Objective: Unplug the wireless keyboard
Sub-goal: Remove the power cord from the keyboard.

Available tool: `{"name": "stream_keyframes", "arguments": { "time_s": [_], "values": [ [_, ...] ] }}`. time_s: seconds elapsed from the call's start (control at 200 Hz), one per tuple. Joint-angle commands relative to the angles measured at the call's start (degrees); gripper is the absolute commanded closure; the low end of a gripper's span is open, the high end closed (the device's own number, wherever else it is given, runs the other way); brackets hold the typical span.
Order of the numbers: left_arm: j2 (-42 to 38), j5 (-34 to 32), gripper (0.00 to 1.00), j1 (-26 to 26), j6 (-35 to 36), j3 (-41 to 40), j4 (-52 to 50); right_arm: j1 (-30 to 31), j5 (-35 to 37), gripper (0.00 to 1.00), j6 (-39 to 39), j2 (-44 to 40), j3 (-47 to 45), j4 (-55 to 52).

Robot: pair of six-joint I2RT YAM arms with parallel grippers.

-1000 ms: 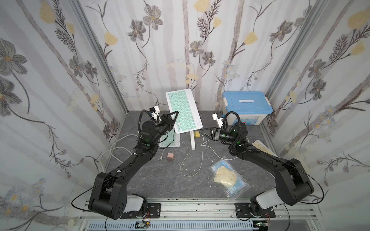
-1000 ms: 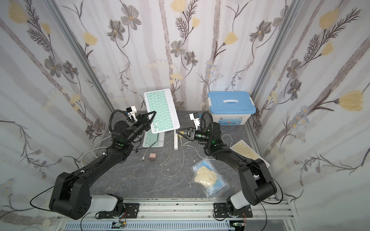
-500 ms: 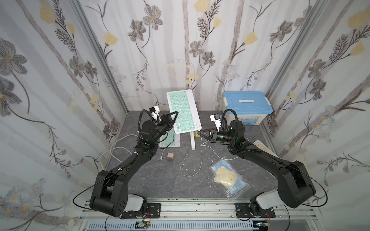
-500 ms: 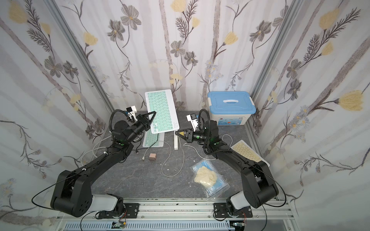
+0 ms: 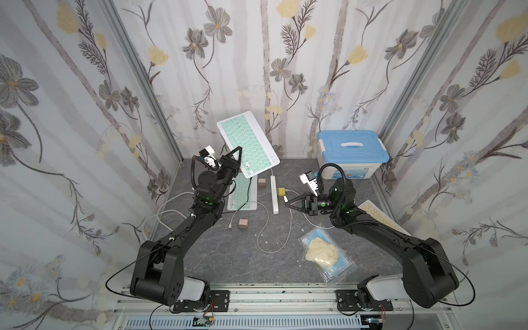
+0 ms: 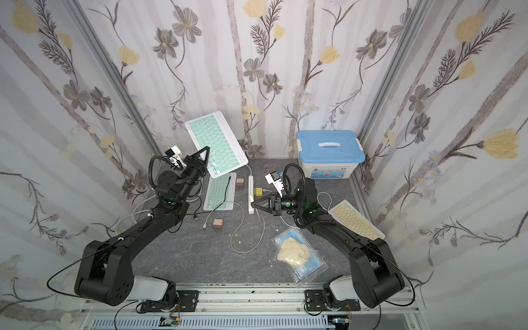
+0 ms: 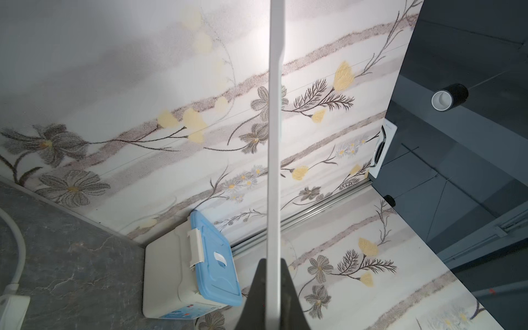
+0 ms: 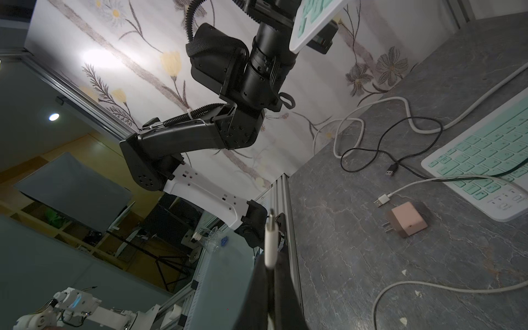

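The left jaws are clamped on one edge of the wireless keyboard point(image 5: 248, 143), which hangs tilted in the air above a second mint keyboard point(image 5: 241, 194) lying flat on the counter point(image 5: 228, 257). The key legends on both are too small to read. Right of the white power strip point(image 5: 275, 197), the right jaws pinch the white cable plug point(image 8: 270, 243), its metal tip bare and well apart from the held keyboard. The blue-lidded box point(image 5: 353, 148) carries a front label point(image 5: 355, 171) whose print is illegible.
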Motion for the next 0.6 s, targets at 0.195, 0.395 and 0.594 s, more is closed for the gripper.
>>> {"name": "stream_keyframes", "arguments": {
  "time_s": [0.195, 0.395, 0.594],
  "values": [
    [-2.99, -2.51, 1.0, -0.01, 1.87, 0.23, 1.27, -0.65, 3.5, 1.0, -9.06, 0.22, 3.65, -15.03],
    [-11.06, 1.75, 1.0, -0.05, 10.2, -0.18, -13.32, -0.27, 12.55, 1.0, -12.03, -1.01, -0.01, -22.85],
    [-18.55, 2.99, 1.0, -0.05, 16.56, -1.93, -24.5, 10.7, 18.29, 1.0, -10.91, 4.17, -1.73, -21.65]
  ]
}}
